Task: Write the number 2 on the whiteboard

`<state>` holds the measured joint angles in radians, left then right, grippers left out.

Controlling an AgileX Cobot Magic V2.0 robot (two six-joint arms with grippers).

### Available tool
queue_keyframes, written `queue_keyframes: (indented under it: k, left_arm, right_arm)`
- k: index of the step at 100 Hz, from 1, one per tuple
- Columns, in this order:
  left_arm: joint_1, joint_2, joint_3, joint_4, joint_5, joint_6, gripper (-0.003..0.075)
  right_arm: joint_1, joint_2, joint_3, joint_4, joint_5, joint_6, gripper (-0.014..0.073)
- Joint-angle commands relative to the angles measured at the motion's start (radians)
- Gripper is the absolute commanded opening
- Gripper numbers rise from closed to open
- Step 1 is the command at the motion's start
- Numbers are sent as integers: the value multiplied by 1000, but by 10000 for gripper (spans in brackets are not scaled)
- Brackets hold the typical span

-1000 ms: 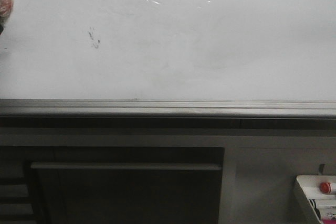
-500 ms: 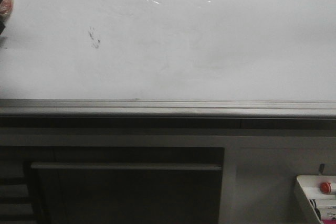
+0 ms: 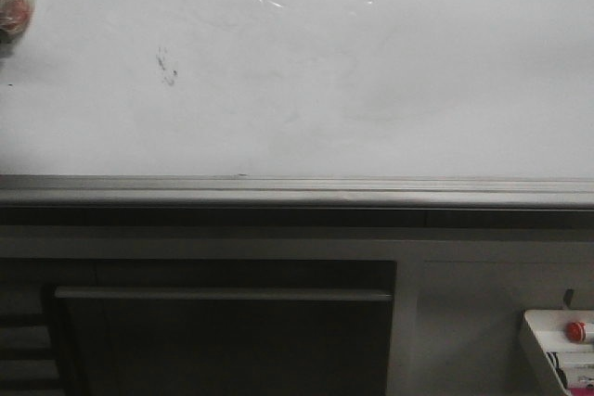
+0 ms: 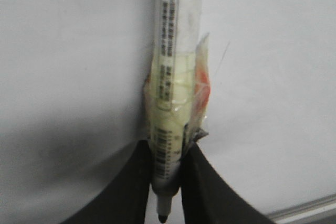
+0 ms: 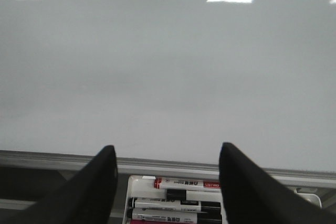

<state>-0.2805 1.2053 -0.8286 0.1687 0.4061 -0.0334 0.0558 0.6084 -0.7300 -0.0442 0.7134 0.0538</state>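
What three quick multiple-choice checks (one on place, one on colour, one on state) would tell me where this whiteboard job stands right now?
1. Where is the small dark smudge on the whiteboard in the front view?
A. upper left part
B. lower right corner
C. dead centre

2. What colour is the round cap in the white tray?
A. blue
B. red
C. green

3. What is the left gripper doing?
A. open and empty
B. shut on a cloth
C. shut on the marker

Answers:
1 A: the specks sit left of centre, high on the board.
2 B: the cap shows red at the lower right.
3 C: the left wrist view shows both fingers clamping the marker's barrel, tip exposed; the right gripper stands open and no 2 is drawn.
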Motion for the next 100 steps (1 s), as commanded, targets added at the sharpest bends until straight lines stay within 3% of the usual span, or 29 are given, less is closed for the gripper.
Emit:
queue_keyframes:
  k: [1, 18, 39, 64, 82, 100]
  left_arm:
    - [-8, -59, -57, 4, 30, 0, 15]
    - [-35, -123, -138, 2, 274, 14, -10]
    - [-190, -140, -266, -128, 560, 239, -11]
    - [-444, -128, -286, -301, 608, 476, -11]
    - [-612, -94, -286, -314, 572, 499, -11]
    - [-719, -67, -286, -314, 515, 499, -11]
  right_arm:
    - [6, 2, -34, -4, -101, -9, 384]
    - [58, 11, -34, 110, -91, -82, 384]
    - [175, 101, -68, 314, 6, -239, 384]
    - [305, 245, -190, 570, 197, -522, 384]
    - [340, 365, -258, 656, 303, -771, 384]
    - [343, 459, -312, 853, 421, -1059, 384]
